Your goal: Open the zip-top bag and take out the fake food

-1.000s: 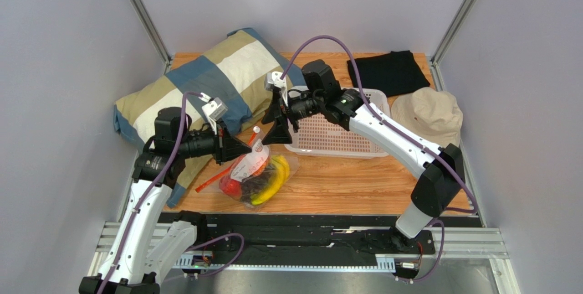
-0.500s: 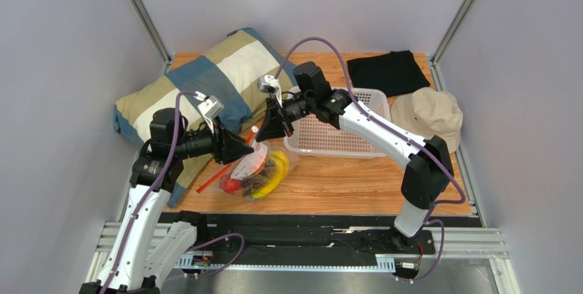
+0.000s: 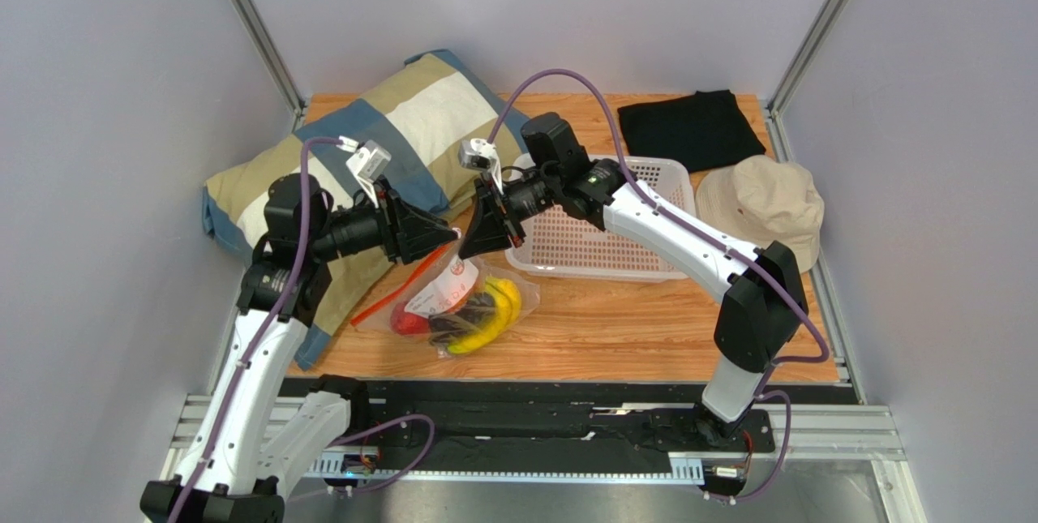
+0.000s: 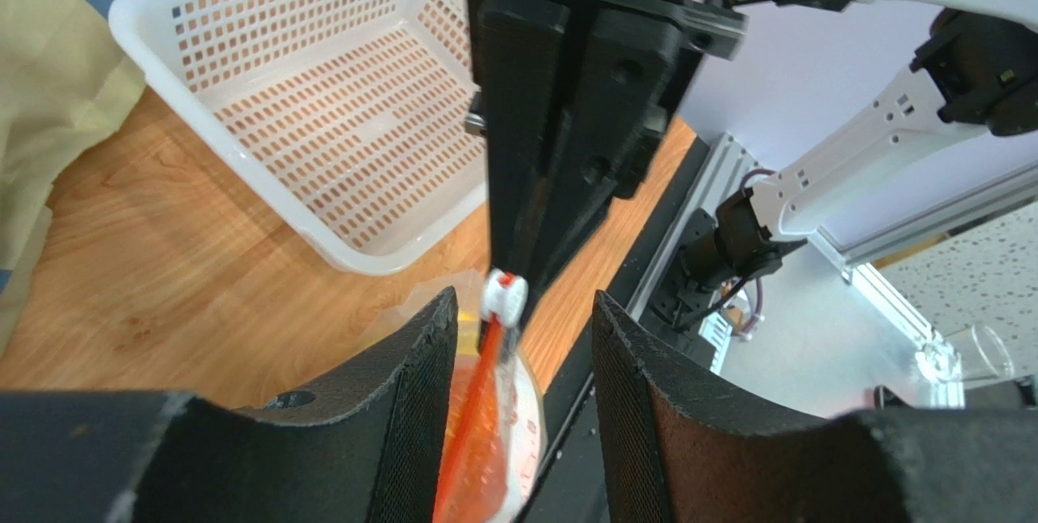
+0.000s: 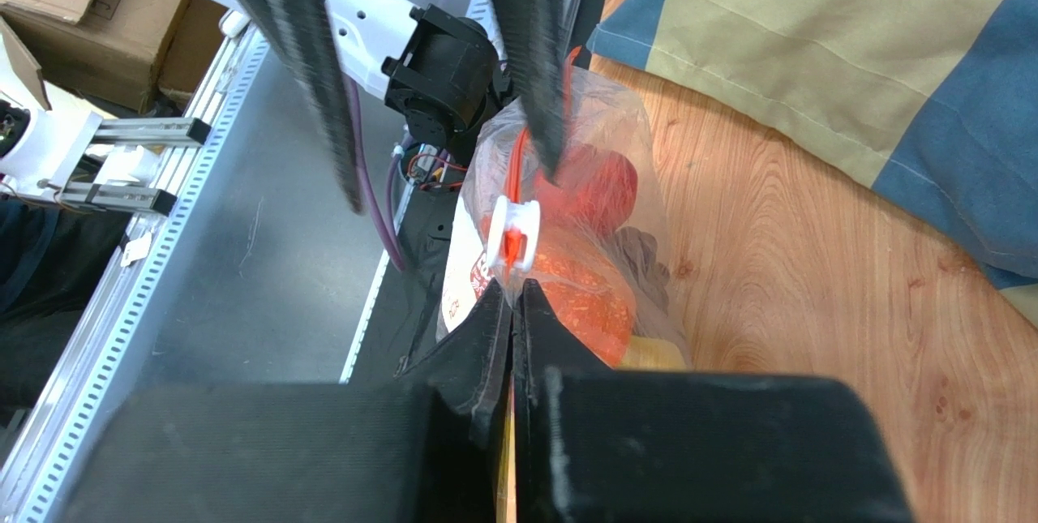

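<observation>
Two-armed opening is under way at centre frame, where the zip-top bag sits with the fake food inside: the right gripper is clenched on its top edge, while the left gripper gapes astride the orange strip and probably must clamp, then pull away.

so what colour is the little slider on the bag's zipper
The slider is white, on an orange-red zipper strip; clearest in the right wrist view.

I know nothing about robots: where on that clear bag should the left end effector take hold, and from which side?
Probably the orange-red zipper strip of the zip-top bag, just beside the white slider. It stands as a thin raised edge between the left end effector's open fingers, so close on its flat faces from the left, opposite the right end effector pinching there.
</observation>
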Available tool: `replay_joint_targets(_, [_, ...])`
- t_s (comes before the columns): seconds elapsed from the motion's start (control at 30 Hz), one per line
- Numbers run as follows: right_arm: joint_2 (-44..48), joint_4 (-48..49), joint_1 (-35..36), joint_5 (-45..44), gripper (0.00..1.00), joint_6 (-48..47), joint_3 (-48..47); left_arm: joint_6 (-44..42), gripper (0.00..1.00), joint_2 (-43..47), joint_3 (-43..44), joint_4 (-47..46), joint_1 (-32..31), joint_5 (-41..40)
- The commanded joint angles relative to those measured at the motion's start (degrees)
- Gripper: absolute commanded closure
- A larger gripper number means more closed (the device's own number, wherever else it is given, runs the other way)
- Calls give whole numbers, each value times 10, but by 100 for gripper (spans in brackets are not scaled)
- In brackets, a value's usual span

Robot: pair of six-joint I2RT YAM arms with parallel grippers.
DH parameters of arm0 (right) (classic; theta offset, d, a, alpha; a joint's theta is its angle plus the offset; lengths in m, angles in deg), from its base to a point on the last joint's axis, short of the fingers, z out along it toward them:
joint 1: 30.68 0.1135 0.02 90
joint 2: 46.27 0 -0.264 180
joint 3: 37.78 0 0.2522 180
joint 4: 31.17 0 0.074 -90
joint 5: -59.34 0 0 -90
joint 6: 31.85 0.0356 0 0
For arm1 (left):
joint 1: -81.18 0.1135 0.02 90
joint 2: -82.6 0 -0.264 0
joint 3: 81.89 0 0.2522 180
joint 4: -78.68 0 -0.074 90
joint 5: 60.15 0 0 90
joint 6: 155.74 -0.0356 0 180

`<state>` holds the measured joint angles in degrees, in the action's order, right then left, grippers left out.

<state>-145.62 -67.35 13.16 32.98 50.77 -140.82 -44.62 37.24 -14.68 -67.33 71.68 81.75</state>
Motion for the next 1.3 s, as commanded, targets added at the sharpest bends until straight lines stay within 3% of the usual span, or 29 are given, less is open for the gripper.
replay_joint_targets(0.0, [22,-5,8,20,100,-15,-21,6,49,-25,31,-26,0,19])
replay_joint_targets(0.23, [23,-4,12,16,100,-12,-22,1,46,-39,31,-24,-1,51])
replay_joint_targets(0.4, [24,-8,13,11,100,-9,-24,0,58,-44,19,-22,0,73])
replay_joint_targets(0.57, [22,-12,13,10,100,-8,-26,-6,58,-32,3,-19,-1,76])
replay_joint_targets(0.7, [23,-11,12,11,100,-5,-27,-7,65,-39,3,-13,0,78])
replay_joint_targets(0.8, [23,-11,13,9,100,-2,-30,-7,58,-50,3,-8,0,78])
replay_joint_targets(1.0, [26,-12,13,9,100,0,-30,-15,59,-58,-1,0,0,73])
replay_joint_targets(1.07, [26,-11,13,10,100,0,-29,-19,72,-56,1,2,0,73])
replay_joint_targets(1.1, [24,-11,13,11,100,0,-29,-20,84,-54,2,7,0,62])
replay_joint_targets(1.2, [20,-9,13,9,100,10,-32,-21,100,-51,5,16,0,47])
replay_joint_targets(1.23, [19,-9,13,9,100,17,-33,-23,100,-52,6,15,0,50])
replay_joint_targets(1.27, [19,-10,14,9,89,21,-34,-21,100,-51,7,14,0,51])
